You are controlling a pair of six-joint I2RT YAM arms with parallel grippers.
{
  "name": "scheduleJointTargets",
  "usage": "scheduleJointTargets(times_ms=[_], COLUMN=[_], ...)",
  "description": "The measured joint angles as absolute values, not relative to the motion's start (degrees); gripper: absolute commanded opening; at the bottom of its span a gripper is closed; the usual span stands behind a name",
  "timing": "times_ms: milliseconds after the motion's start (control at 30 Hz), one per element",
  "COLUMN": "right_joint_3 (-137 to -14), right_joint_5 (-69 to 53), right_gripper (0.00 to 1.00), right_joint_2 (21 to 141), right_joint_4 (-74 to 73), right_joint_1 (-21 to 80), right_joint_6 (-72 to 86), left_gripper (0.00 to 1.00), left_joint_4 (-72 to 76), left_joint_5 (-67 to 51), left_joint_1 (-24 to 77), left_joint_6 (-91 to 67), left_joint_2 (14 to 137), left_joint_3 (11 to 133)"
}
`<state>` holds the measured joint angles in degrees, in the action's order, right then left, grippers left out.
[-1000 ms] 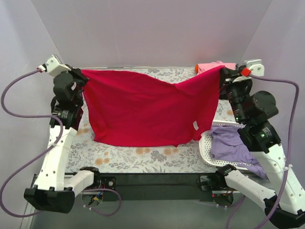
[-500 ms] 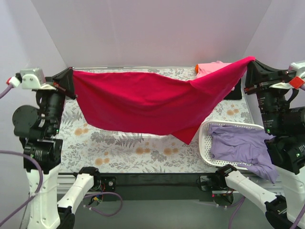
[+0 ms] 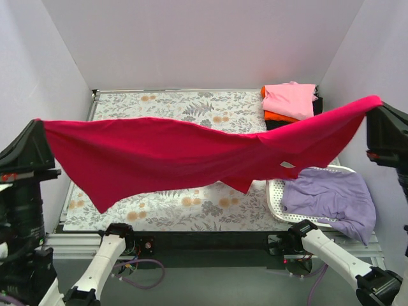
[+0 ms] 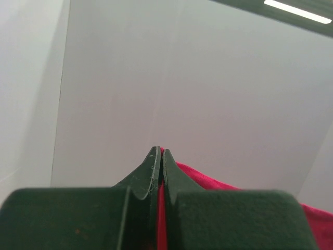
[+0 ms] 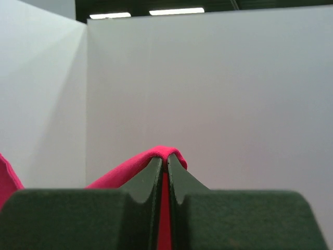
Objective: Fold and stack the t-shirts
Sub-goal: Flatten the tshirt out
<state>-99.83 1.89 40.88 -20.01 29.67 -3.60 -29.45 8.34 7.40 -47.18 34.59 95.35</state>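
Both arms had swung wider and nearer since half a second before, stretching the red tee [image 3: 172, 159] in the air above the table [image 3: 159, 105]. I saw the left gripper [image 4: 159, 152] and right gripper [image 5: 162, 161] each pinched tight on one end of it.

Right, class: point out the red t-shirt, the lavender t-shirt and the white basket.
red t-shirt [image 3: 178, 156]: top external view, middle of the stretched cloth.
lavender t-shirt [image 3: 328, 194]: top external view, its centre.
white basket [image 3: 275, 194]: top external view, bare left wall.
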Motion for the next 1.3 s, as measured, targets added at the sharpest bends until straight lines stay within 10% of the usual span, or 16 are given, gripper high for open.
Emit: scheduleJointTargets(times_ms=[500, 967, 1300], right_joint_3=[-102.63, -103.24, -107.46], right_joint_5=[-2.87, 6.52, 5.50], right_gripper=[0.01, 0.01, 0.01], right_joint_2=[46.61, 77.43, 70.96], right_joint_4=[-16.10, -13.76, -12.23], right_joint_1=[29.69, 29.67, 29.69], right_joint_6=[-2.96, -6.96, -7.64], left_gripper=[0.00, 0.00, 0.00], left_joint_4=[-24.82, -12.19, -7.01], left_joint_5=[23.55, 35.59, 36.42], left_joint_1=[23.92, 25.91, 26.00], left_joint_6=[-49.54, -40.14, -36.29], left_joint_2=[32.91, 54.13, 50.72], left_joint_3=[85.71, 79.96, 81.10])
